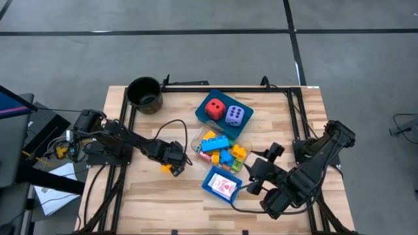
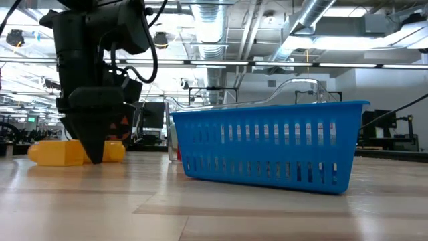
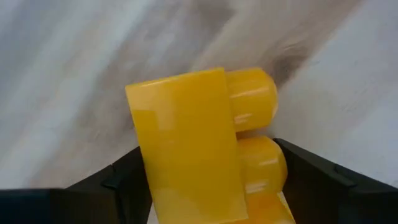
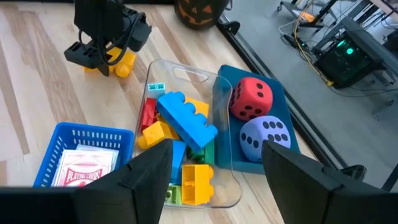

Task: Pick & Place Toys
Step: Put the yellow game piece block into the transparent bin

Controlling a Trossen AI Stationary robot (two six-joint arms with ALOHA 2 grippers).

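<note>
A yellow brick [image 3: 199, 143] lies on the wooden table [image 1: 150, 202], left of the containers, with the left gripper [image 1: 174, 163] lowered over it. In the left wrist view the two dark fingers [image 3: 121, 183] stand on either side of the brick, one by its flat face and one by its round studs; whether they press on it cannot be told. From the low view the gripper's tip comes down to the tabletop in front of the brick. The brick's studs point sideways, so it lies on its side.

The right gripper [image 1: 264, 171] hangs above the table's near right part, its fingers [image 4: 146, 171] spread apart with nothing between them.

Readable writing shows on the card pack. The card pack [image 4: 87, 165] bears a red ornamental print, and the words "PLAYING CARDS" can be made out.

The small blue slotted basket [image 1: 210, 177] holds that red-printed card pack. Just beside it, toward the far edge, a clear tray [image 4: 221, 130] holds a heap of bricks: a large blue brick [image 4: 186, 118] on top, with yellow, red, green and light blue ones under it. Touching that tray stands a blue tray [image 1: 201, 111] with the red die [image 1: 214, 108] and the lavender die [image 1: 235, 115] side by side, both with dark dots. A dark round pot [image 1: 144, 93] stands at the table's far left corner, well apart from the rest.
</note>
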